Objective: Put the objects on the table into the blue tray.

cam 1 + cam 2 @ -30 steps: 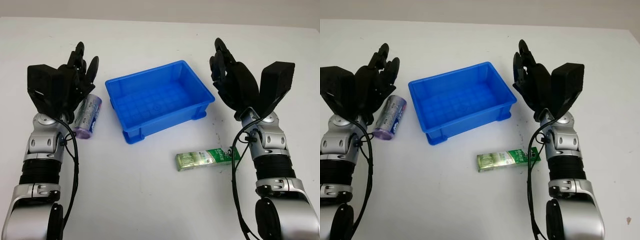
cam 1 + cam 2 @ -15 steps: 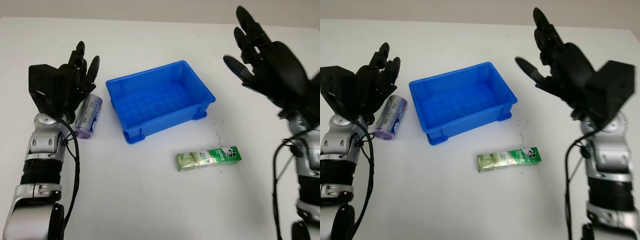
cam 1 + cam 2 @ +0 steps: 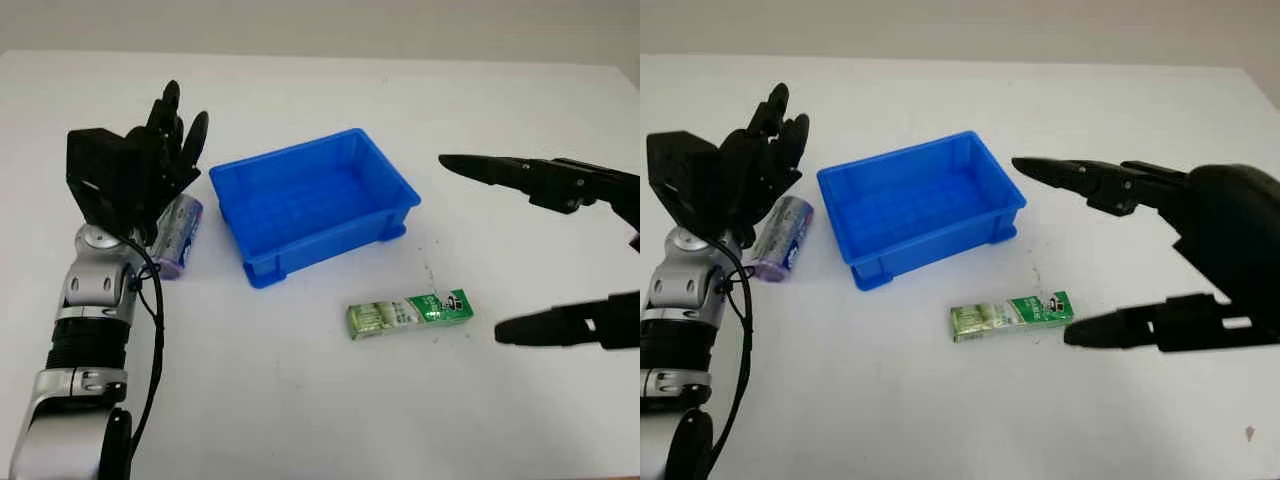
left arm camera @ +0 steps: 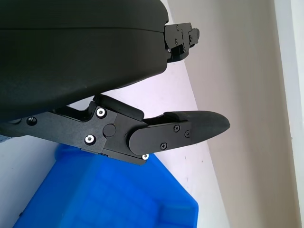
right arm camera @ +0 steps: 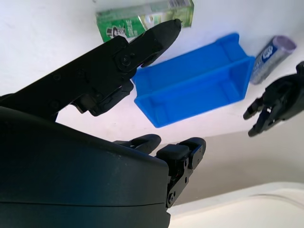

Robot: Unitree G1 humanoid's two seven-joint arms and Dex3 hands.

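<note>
Blue plastic, the tray [image 3: 312, 205] sits near the middle of the white table [image 3: 300, 400], a little toward the far edge, and nothing lies in it yet. Two things wait outside it: a green toothpaste box [image 3: 410, 312] flat on the table just off the tray's near right corner, and a can [image 3: 178, 235] on its side near the left edge, just beside the tray's left end.

What has changed in the last second is the right hand [image 3: 1160, 250]. It stood raised beside the tray's right end; now it has turned and risen higher, and is open and holding nothing, with one finger reaching toward the tray's right end and another nearer, just right of the box (not touching it, as far as can be judged). The box has not moved.

That reads as the approach to picking up the box: the hand must close across its narrow sides before it can be lifted into the tray.

The left hand [image 3: 150, 170] is open, held upright over the can's far end, much where it was.
</note>
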